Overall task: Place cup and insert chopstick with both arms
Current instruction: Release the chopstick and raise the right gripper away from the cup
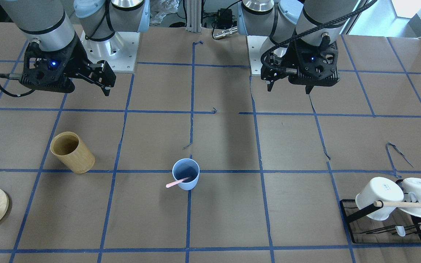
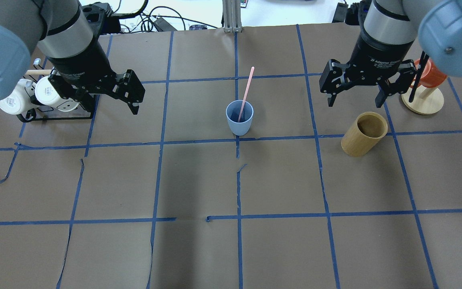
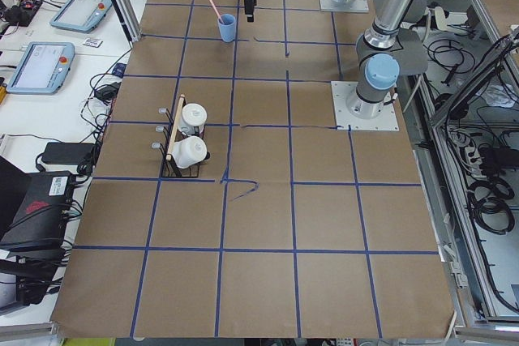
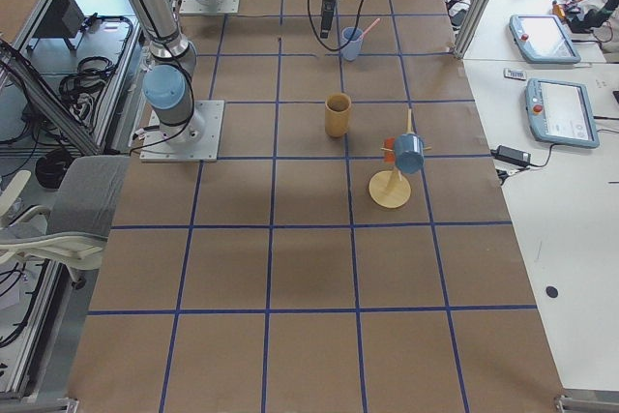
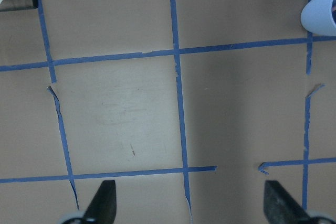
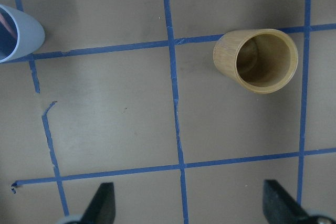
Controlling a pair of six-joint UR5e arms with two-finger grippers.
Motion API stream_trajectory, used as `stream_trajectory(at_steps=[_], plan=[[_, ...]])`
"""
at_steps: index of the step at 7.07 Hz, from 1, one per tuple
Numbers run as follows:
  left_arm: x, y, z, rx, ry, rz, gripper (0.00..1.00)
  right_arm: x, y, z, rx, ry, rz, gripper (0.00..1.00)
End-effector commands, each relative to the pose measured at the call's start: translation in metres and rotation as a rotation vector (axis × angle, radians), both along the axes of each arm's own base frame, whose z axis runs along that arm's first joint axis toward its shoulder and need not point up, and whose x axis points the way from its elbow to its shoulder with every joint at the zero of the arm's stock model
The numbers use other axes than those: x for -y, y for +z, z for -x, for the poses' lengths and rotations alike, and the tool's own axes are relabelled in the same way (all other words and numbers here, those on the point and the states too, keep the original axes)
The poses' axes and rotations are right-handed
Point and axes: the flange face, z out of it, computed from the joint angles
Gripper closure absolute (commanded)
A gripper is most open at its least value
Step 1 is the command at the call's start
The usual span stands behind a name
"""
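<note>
The pale blue cup [image 2: 239, 118] stands upright at the table's middle, on a blue tape crossing; it also shows in the front view [image 1: 186, 179]. The pink chopstick [image 2: 246, 92] stands in it, leaning over the rim, and also shows in the front view [image 1: 177, 182]. My left gripper [image 2: 112, 107] is open and empty, hovering left of the cup. My right gripper [image 2: 355, 102] is open and empty, right of the cup, above the bamboo cylinder. The left wrist view shows the cup's edge [image 5: 321, 14] at top right. The right wrist view shows it [image 6: 18, 30] at top left.
A tan bamboo cylinder [image 2: 365, 133] stands right of the cup, also in the right wrist view [image 6: 257, 59]. A black rack with white mugs [image 2: 34, 98] and a wooden rod [image 1: 411, 204] sits far left. A round wooden stand [image 2: 423, 100] with an orange cup is far right.
</note>
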Motion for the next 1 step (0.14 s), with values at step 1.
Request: stream_trajectory(at_steps=[1], plan=[[-0.0041,-0.0036,0.0006,0.000,-0.002,-0.007,0.00,0.0004,0.0017,0.0001,0.002,-0.001,0.010,0.00]])
